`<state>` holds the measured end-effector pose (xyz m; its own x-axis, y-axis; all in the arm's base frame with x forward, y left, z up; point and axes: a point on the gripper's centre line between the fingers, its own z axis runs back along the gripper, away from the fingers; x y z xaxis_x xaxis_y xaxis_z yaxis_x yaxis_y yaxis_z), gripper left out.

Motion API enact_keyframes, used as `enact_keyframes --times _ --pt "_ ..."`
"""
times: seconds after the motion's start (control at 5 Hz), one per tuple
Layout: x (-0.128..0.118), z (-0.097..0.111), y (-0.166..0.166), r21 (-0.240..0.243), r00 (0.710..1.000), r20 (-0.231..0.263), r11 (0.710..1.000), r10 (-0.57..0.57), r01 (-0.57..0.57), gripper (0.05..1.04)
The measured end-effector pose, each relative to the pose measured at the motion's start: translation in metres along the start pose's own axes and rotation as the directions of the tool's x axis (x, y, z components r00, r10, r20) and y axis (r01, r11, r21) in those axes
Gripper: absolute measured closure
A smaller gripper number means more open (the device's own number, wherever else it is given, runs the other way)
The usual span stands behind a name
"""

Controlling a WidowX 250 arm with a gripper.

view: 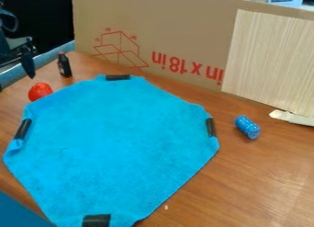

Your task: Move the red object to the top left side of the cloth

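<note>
One end effector (pixel 27 64), black, is at the view's upper left; I cannot tell how far open it is or whether it grips anything. Nearby, the red object (pixel 40 91) sits on the desk (pixel 264 175) at the blue cloth's (pixel 116 143) upper left edge. A small dark bottle (pixel 65 66) stands behind it, and a blue can (pixel 248 127) lies right of the cloth

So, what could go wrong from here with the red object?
The red object looks rounded, so it may roll when touched. The dark bottle standing upright behind it could get knocked over. The edge of the blue cloth lies right beside it and might ruck up if brushed.
</note>
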<state>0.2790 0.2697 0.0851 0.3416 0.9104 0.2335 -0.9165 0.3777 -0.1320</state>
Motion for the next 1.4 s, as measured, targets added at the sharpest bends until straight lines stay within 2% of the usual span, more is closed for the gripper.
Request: enact_keyframes --times 0.2,0.4,0.8,1.2,1.4 --pt "-0.001 -0.003 -0.005 -0.006 1.0 0.007 1.0 0.011 -0.01 0.083" --pt "-0.004 -0.016 -0.004 0.01 1.0 0.011 1.0 0.016 -0.016 0.083" --pt "-0.004 -0.018 -0.012 -0.006 0.998 0.048 0.999 0.047 -0.046 0.083" --pt "-0.01 -0.032 -0.014 0.029 0.998 0.052 0.999 0.031 -0.033 0.083" --pt "-0.013 -0.037 -0.014 0.041 0.998 0.058 0.999 0.023 -0.026 0.152"
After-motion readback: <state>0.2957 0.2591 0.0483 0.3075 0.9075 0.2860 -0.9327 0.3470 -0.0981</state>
